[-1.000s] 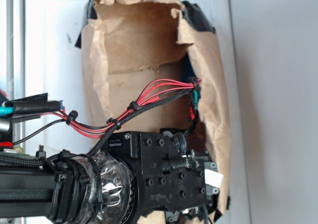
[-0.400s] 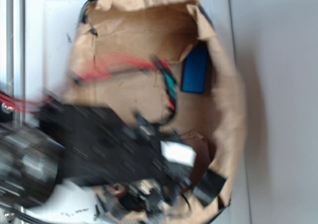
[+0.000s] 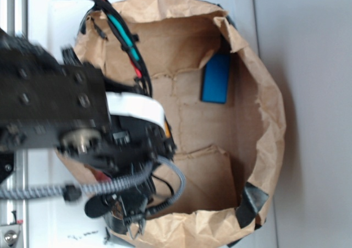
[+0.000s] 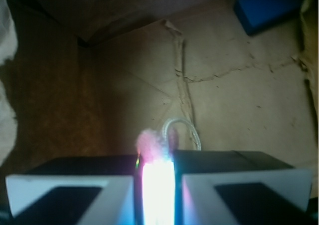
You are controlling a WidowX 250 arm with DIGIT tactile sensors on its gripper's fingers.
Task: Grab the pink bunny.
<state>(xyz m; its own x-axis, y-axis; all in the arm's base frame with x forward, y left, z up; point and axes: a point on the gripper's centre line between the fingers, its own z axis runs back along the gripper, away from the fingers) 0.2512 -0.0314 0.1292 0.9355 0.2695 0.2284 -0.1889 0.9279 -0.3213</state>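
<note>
Pink bunny: only a small pink fuzzy tuft shows in the wrist view, poking up from the narrow gap between the two fingers; the rest is lost in a washed-out white glare, so ears and face cannot be made out
End effector: fingers drawn close together with the pink tuft pinched between them, so it reads as holding the bunny; in the exterior view it sits low at the left inside the paper bag, its tips hidden by the arm's own body
Cable: a pale loop curves just behind the tuft; whether it touches the bunny cannot be told
What has changed: a second ago the arm lay across the bottom of the exterior picture and covered the lower part of the bag; since then it has swung up and to the left, the bag floor is now open to view and the bag mouth looks rounder
What that means: judged from the pinched tuft, the grab looks made or very nearly so; a lift would be the fair test of it
Blue block: lies flat on the bag floor at the far side, well apart from the end effector, untouched
Risk: the grip seems to be on fuzz only, so the toy might slip on lifting
</note>
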